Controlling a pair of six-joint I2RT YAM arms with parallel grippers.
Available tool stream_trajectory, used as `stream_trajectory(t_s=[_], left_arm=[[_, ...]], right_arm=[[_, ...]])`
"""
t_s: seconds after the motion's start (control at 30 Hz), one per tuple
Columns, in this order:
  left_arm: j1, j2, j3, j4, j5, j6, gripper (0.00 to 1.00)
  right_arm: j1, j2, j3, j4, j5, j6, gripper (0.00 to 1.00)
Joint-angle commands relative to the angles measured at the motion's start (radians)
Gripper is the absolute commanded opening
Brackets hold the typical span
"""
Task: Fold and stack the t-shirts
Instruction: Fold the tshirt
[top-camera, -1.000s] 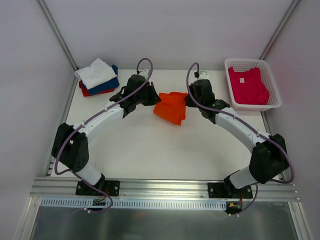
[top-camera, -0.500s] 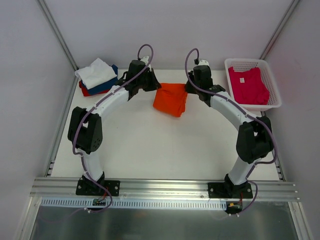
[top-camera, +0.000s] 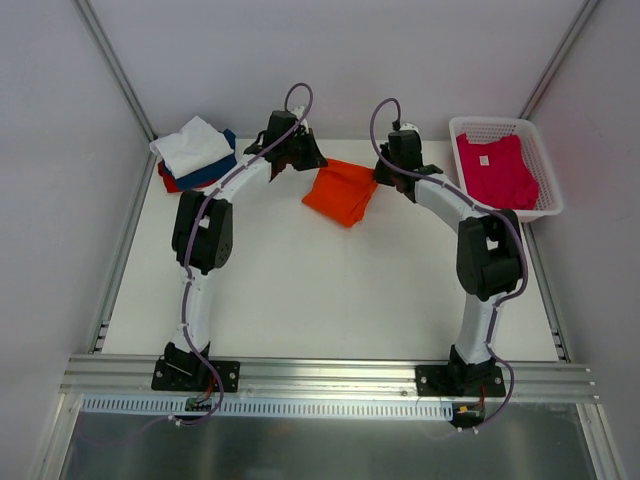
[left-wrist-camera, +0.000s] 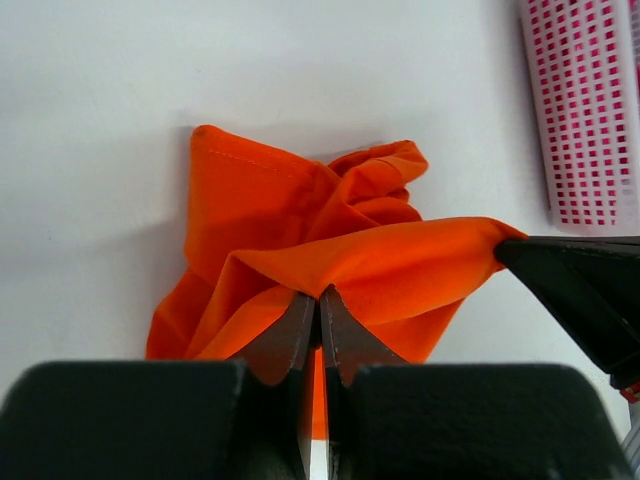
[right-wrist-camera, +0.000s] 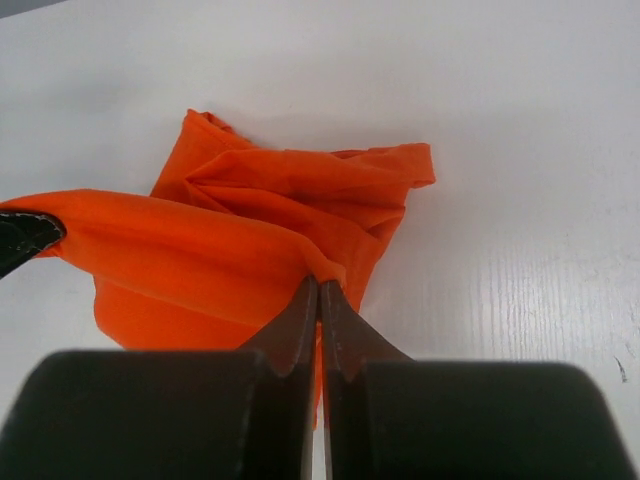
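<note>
Left tool (left-wrist-camera: 320, 300) and right tool (right-wrist-camera: 320, 287) are each pinched shut on the orange shirt (top-camera: 340, 193), one edge taut between them, the rest bunched on the table (top-camera: 300, 290). Folded shirts (top-camera: 195, 152) sit stacked far left. The pink shirt (top-camera: 497, 170) lies unfolded in the basket (top-camera: 500, 121). By my reckoning, two remain.

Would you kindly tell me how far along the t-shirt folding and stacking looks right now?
Done: a stack of folded white, navy and red cloth t-shirts sits at the far left. In hand: the left gripper and right gripper are both shut on one edge of the bright orange cloth t-shirt, which hangs bunched, not yet folded. Remaining: the magenta-pink t-shirt lies in the white plastic mesh basket.
</note>
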Motion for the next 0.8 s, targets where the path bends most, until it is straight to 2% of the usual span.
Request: stream_trajectory(t_s=[0.0,0.2,0.3,0.33,0.4,0.43,0.5,0.53,0.57,0.63,0.77], left_arm=[[0.035,0.052,0.099,-0.004,0.023,-0.011,0.00],[0.055,0.107,0.168,-0.002,0.034,-0.020,0.00],[0.064,0.136,0.202,-0.004,0.036,-0.026,0.15],[0.067,0.143,0.208,-0.002,0.040,-0.028,0.34],[0.073,0.161,0.220,-0.002,0.045,-0.031,0.55],[0.075,0.166,0.222,-0.004,0.045,-0.032,0.79],[0.078,0.176,0.220,-0.004,0.046,-0.034,0.96],[0.079,0.176,0.217,-0.004,0.046,-0.034,0.99],[0.081,0.175,0.208,-0.002,0.046,-0.034,0.99],[0.082,0.169,0.191,-0.002,0.045,-0.032,0.99],[0.085,0.170,0.177,-0.004,0.062,-0.040,0.99]], right_arm=[[-0.042,0.017,0.009,0.046,0.042,0.030,0.00],[-0.075,0.042,-0.017,0.058,0.102,0.068,0.00],[-0.085,0.065,-0.010,0.060,0.108,0.078,0.00],[-0.087,0.073,-0.003,0.060,0.108,0.079,0.00],[-0.090,0.094,0.015,0.046,0.107,0.079,0.00],[-0.090,0.100,0.021,0.041,0.105,0.079,0.00],[-0.090,0.118,0.046,0.012,0.107,0.079,0.12],[-0.090,0.123,0.052,0.009,0.107,0.076,0.18],[-0.091,0.125,0.053,0.006,0.107,0.078,0.31],[-0.091,0.117,0.047,-0.005,0.108,0.072,0.40],[-0.090,0.068,0.012,-0.006,0.116,0.052,0.44]])
